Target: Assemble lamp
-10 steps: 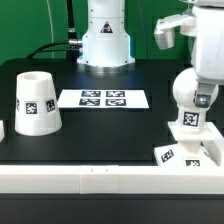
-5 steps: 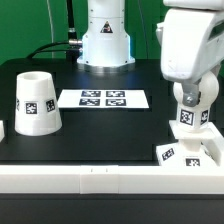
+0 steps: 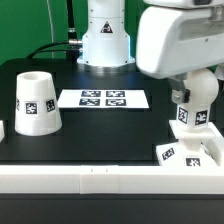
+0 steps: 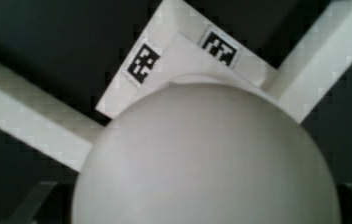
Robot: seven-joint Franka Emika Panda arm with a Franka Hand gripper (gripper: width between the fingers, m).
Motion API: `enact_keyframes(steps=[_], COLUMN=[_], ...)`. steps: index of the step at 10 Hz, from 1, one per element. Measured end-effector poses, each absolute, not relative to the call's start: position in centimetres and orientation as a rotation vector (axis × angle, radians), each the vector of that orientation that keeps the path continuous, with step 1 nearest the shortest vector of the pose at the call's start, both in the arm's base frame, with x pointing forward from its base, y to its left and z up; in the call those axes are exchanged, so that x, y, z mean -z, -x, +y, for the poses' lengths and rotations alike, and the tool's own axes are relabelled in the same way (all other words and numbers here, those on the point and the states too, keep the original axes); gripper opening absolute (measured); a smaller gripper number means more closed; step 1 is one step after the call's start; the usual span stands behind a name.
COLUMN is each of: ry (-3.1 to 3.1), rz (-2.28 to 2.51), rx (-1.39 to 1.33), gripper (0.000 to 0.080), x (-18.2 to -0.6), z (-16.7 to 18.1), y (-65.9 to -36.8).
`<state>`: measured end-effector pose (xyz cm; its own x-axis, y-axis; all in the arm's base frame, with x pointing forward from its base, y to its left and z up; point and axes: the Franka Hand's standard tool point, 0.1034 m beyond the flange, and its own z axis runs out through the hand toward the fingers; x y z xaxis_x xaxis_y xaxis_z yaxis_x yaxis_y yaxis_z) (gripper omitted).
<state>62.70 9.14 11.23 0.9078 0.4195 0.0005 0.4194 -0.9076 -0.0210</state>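
On square base (image 3: 186, 150): bulb (image 3: 195, 100) upright, filling wrist view (image 4: 199, 150). Shade (image 3: 36, 102) well apart from base. Gripper above bulb, closed on it and holding it.

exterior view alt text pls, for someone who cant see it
A white robot arm hangs over the bulb, which stands upright on the square base at the exterior view's right. The tagged lamp shade sits apart at the left on the black table, with the marker board between them.
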Motion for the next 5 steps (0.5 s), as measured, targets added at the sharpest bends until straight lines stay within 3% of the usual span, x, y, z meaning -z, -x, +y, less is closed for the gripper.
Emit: enact_keyframes(steps=[5], ry=[3.112], rz=[-0.025], rx=[0.045], gripper=[0.0577], x=[-11.26], z=[8.81], y=[-62.89])
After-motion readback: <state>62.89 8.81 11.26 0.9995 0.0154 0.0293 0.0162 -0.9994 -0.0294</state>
